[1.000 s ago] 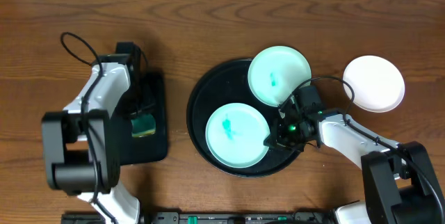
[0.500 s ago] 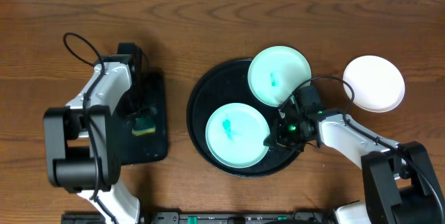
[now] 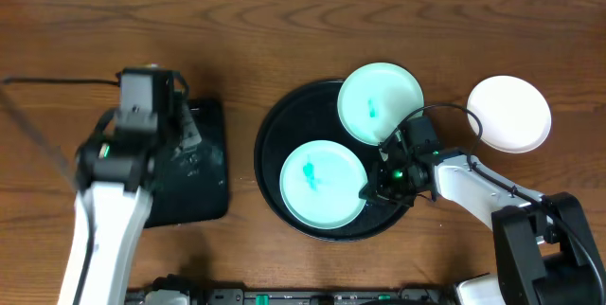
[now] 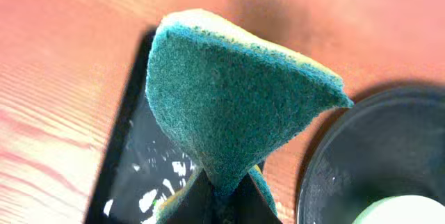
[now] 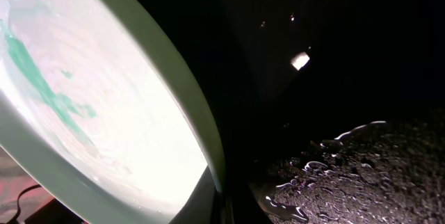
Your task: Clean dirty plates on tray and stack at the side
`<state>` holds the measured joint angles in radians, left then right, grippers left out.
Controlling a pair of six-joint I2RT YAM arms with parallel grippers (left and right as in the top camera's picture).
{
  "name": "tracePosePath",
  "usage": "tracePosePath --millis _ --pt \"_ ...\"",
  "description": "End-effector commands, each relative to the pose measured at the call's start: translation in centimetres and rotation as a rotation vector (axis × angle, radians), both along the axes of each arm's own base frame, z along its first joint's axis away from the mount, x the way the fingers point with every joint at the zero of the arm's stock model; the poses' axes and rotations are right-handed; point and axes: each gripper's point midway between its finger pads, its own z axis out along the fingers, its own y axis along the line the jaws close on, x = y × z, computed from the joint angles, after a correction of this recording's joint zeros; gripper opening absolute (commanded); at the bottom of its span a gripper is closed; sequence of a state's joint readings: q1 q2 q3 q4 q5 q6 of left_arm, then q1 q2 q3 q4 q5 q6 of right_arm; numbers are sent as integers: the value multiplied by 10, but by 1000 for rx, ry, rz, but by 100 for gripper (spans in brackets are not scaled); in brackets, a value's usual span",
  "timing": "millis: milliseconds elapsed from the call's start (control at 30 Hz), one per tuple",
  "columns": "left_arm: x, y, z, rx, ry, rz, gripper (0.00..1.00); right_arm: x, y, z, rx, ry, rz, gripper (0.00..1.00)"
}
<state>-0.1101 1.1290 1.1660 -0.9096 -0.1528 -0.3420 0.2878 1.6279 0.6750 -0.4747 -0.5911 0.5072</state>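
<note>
desk (image 3: 303,21) | tray (image 3: 284,125): round, black, centre | rectangular tray (image 3: 204,191): left, wet | near plate (image 3: 322,184) and far plate (image 3: 379,102): teal-smeared, on tray, the far one overhanging the rim | white plate (image 3: 509,114): on desk, right | left tool (image 4: 219,196): clamped on green sponge (image 4: 229,106) above rectangular tray | right tool (image 3: 379,184): closed on near plate's right rim
</note>
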Motion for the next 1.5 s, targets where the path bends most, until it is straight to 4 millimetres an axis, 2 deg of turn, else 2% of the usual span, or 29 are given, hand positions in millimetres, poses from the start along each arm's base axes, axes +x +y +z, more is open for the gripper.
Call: tracePosePath --millis 0,33,133,267,1000,1133,1233,1300,1467 --pt "-13 15 42 122 -150 19 7 -14 -8 -17 -57 48 19 1" --pt "-19 16 57 139 -206 19 7 -14 -8 -17 -57 48 19 1" --pt "-29 16 77 154 -284 3 7 -14 -8 -17 -57 48 19 1" --pt "-40 19 89 163 -332 2 7 -14 -8 -17 -58 48 19 1" --pt "-30 17 77 179 -280 -11 7 -14 -8 -17 -58 48 19 1" --pt "-18 14 63 189 -223 -17 7 -14 -8 -17 -57 48 19 1" --pt "-4 12 40 180 -140 0 7 -14 -8 -17 -58 48 19 1" --pt "4 9 18 161 -63 18 7 -14 -8 -17 -57 48 19 2" --pt "19 -14 -53 70 184 -15 7 -14 -8 -17 -57 48 19 1"
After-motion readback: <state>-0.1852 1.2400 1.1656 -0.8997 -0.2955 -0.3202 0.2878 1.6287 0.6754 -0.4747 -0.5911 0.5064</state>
